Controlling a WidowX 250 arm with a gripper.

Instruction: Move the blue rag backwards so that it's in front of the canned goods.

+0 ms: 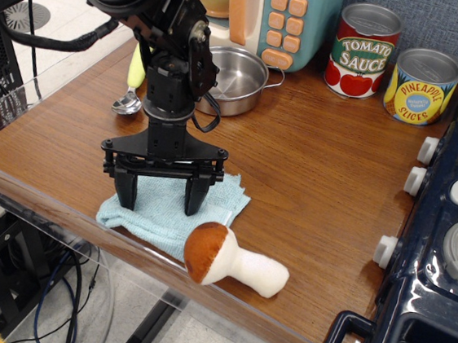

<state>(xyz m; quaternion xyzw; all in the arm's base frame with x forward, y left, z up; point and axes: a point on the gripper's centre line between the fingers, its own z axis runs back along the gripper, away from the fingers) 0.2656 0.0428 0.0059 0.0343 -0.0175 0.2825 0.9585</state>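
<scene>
The pale blue rag (163,214) lies at the front edge of the wooden table (311,172), near the left. My gripper (160,201) stands straight over it, open, with both fingertips (194,202) pressed down onto the cloth. Nothing is held between them. The canned goods stand at the back right: a red-and-green Tomato Sauce can (364,51) and a yellow Pineapple Slices can (421,87). The rag is far from them, at the opposite corner of the table.
A plush mushroom (232,260) lies right of the rag, touching its corner. A steel pot (238,69), a yellow-handled spoon (135,74) and a teal toy appliance (298,19) stand at the back. A dark toy stove (443,243) borders the right side.
</scene>
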